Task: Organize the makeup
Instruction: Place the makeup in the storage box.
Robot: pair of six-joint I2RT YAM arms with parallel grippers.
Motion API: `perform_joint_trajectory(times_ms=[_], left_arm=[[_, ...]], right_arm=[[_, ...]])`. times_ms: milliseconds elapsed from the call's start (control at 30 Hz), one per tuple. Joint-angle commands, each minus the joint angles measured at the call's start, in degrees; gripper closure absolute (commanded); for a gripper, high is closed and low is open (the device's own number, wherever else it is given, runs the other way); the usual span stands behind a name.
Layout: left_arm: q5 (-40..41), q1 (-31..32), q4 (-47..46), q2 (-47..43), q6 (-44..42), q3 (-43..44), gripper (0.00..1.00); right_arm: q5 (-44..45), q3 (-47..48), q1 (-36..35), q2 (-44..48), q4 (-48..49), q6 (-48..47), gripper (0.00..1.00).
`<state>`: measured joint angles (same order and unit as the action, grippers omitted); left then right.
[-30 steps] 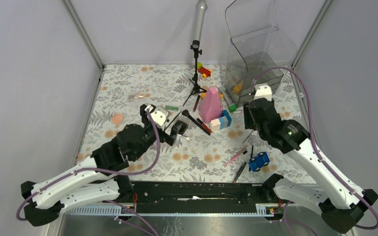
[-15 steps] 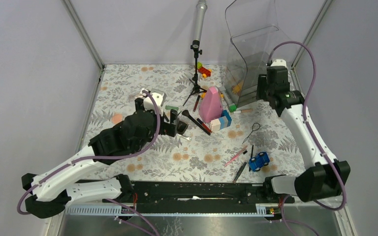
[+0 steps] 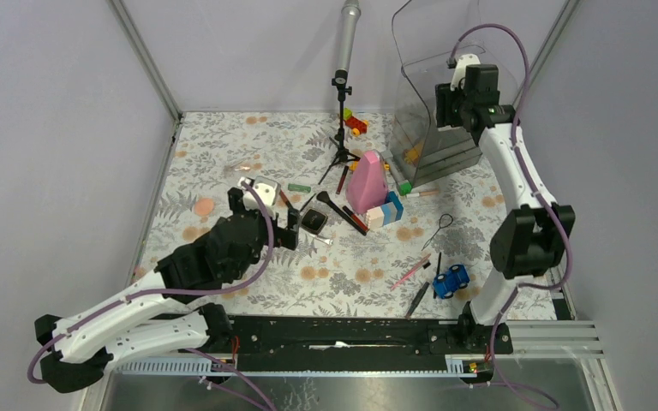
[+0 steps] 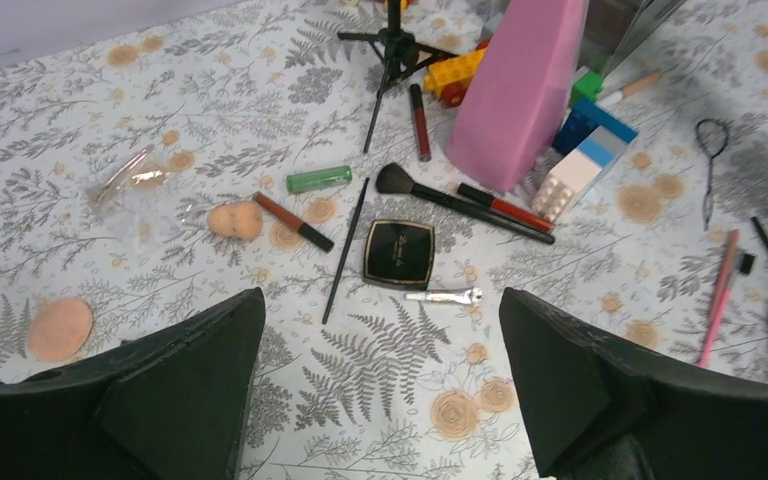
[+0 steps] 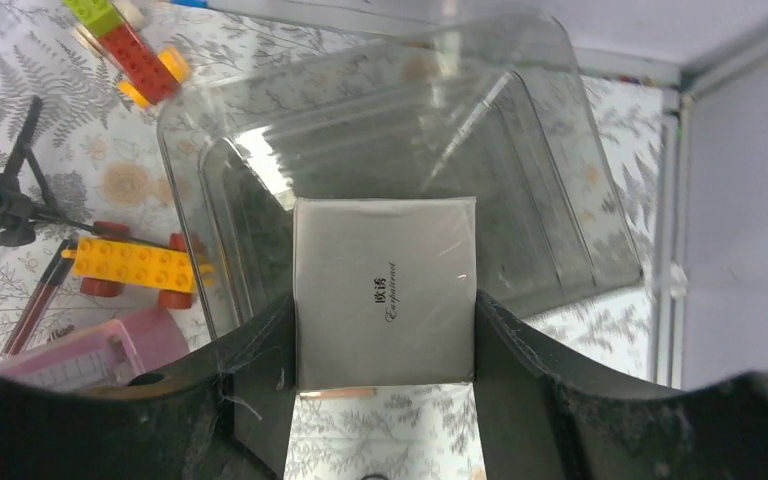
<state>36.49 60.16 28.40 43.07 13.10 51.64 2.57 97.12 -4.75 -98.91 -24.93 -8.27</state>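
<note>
My right gripper (image 3: 458,96) is raised over the clear container (image 3: 445,111) at the back right. It is shut on a flat grey square makeup box (image 5: 385,280), held over the container's opening (image 5: 560,200). My left gripper (image 4: 380,400) is open and empty above the table (image 3: 266,208), just short of the black square compact (image 4: 398,252). Around the compact lie a black-handled brush (image 4: 440,195), a thin black brush (image 4: 345,250), a red pencil (image 4: 293,221), a green tube (image 4: 318,179), a small silver tube (image 4: 445,296) and two peach sponges (image 4: 58,328) (image 4: 234,220).
A tall pink cone (image 3: 367,181) stands mid-table with toy blocks (image 3: 385,210) against it. A black tripod (image 3: 341,128) stands behind it. Pink and black pencils (image 3: 409,274) and a blue toy car (image 3: 451,280) lie at the front right.
My right arm swung back from mid-table to above the clear container, carrying the grey box. My left gripper drew back slightly from the compact.
</note>
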Motion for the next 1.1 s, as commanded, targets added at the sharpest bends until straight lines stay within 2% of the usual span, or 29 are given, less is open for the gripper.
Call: perform_joint_trajectory(times_ms=[0, 167, 333, 500, 867, 1067], left_arm=[[2.95, -0.39, -7.24, -1.25, -4.71, -3.28, 0.01], [3.18, -0.81, -10.62, -2.21, -4.90, -6.83, 0.01], [2.70, -0.92, -10.36, -2.15, -6.15, -8.32, 0.01], [2.05, -0.92, -10.16, -0.37, -6.73, -8.25, 0.01], [1.30, -1.45, -10.48, -0.09, -6.78, -8.79, 0.01], [1.04, -1.60, -10.61, -0.12, -6.78, -8.92, 0.01]], right_arm=[[-7.79, 10.91, 0.14, -7.49, -0.28, -5.69, 0.94], [-10.81, 21.12, 0.20, -16.74, -3.72, -5.20, 0.96], [-13.17, 24.38, 0.10, -21.41, -3.79, -2.86, 0.97], [-15.69, 21.46, -0.12, -22.30, -1.75, -2.74, 1.00], [-14.23, 12.43, -0.93, -19.42, 5.87, -1.14, 0.99], [-13.22, 14.25, -0.72, -18.25, 6.20, 1.05, 0.99]])
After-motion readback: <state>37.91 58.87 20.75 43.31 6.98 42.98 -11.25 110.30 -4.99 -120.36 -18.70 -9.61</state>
